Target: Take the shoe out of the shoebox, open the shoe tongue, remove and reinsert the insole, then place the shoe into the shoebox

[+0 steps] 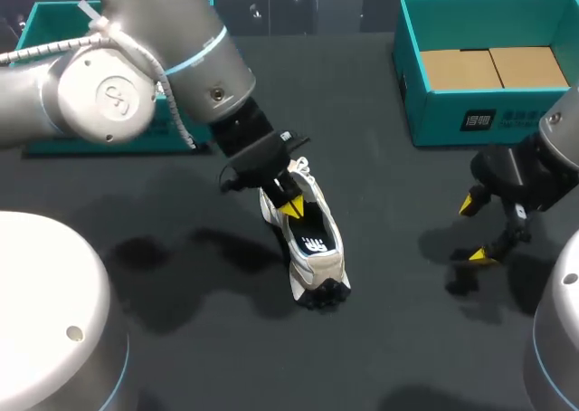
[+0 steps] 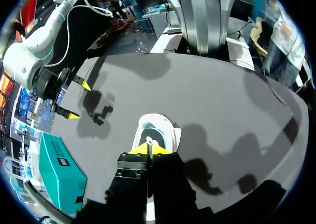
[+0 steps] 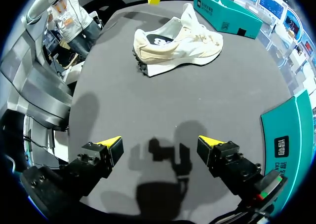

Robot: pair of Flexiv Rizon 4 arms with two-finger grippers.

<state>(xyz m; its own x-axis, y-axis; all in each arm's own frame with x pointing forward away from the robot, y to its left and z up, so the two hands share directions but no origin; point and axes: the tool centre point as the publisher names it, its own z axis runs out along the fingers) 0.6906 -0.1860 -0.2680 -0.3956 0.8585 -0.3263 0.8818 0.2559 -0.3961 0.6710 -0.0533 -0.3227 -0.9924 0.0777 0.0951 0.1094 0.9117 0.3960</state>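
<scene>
The open shoebox (image 1: pixel 443 117) stands well apart from the shoe (image 1: pixel 312 248), which lies out on the table (image 1: pixel 407 339). The left gripper (image 1: pixel 289 207) has its tips pressed together at the shoe's opening. The right gripper (image 1: pixel 476 230), fingers spread wide, hangs well clear of the shoe.

Silver left arm (image 1: pixel 136 40) bears blue ring (image 1: pixel 206 51), black yellow-tipped pincer (image 2: pixel 148 149).

one shoe (image 1: pixel 312 239), two teal boxes (image 1: pixel 434 112)

Dark grey matte table (image 1: pixel 389 339)
</scene>
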